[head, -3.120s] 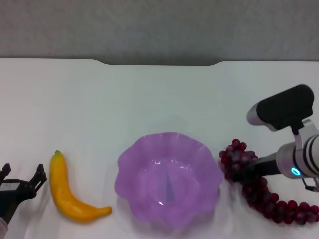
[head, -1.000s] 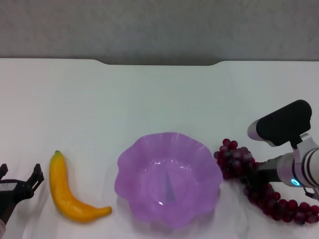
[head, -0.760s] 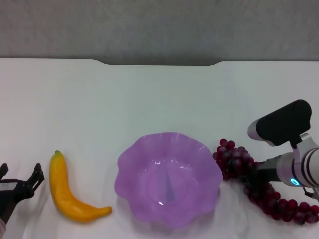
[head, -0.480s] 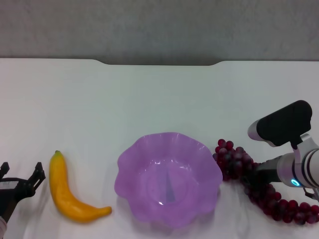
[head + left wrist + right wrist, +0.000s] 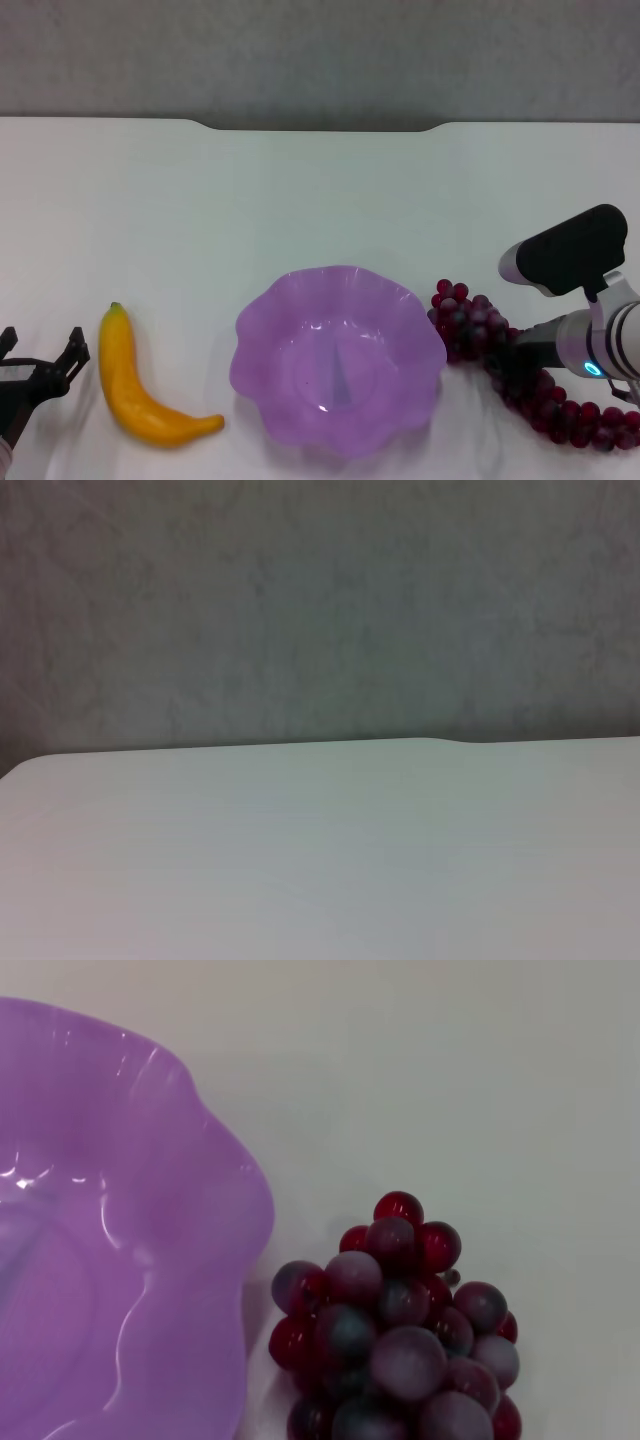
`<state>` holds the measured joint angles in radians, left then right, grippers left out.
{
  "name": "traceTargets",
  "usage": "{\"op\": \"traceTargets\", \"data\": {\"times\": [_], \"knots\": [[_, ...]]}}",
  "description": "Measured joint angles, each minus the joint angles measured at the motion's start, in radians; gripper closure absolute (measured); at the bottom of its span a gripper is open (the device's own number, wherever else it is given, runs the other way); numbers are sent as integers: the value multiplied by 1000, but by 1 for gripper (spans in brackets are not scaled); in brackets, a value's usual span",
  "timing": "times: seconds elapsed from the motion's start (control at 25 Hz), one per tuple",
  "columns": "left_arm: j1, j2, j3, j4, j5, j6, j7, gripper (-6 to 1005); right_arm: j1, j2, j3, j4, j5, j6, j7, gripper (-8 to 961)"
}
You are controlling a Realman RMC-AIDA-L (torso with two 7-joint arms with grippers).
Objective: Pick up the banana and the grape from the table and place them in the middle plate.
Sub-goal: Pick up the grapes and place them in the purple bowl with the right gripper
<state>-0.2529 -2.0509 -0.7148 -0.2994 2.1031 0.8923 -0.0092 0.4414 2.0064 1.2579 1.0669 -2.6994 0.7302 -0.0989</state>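
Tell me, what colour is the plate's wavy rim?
Translucent purple; the plate shows best in the head view.

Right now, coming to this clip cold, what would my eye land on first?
First the translucent purple plate with its wavy rim, at the near middle of the white table. To its right lies the dark red grape bunch, with the right tool on it. The yellow banana lies to the plate's left, beside the open left tool.
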Motion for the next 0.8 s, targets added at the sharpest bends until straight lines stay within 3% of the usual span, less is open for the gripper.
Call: {"op": "traceTargets", "data": {"times": [0.2,0.6,0.8], "knots": [[2,0,0,0,0,-1,0,108,-24,0,1,17,-7,-21,5,539],[6,1,0,2,0,1,-2,109,-225,-5,40,221,-78,-214,0,566],[2,1,0,2,0,1,-1,109,-248,-5,19,273,-87,-250,-1,586]]}}
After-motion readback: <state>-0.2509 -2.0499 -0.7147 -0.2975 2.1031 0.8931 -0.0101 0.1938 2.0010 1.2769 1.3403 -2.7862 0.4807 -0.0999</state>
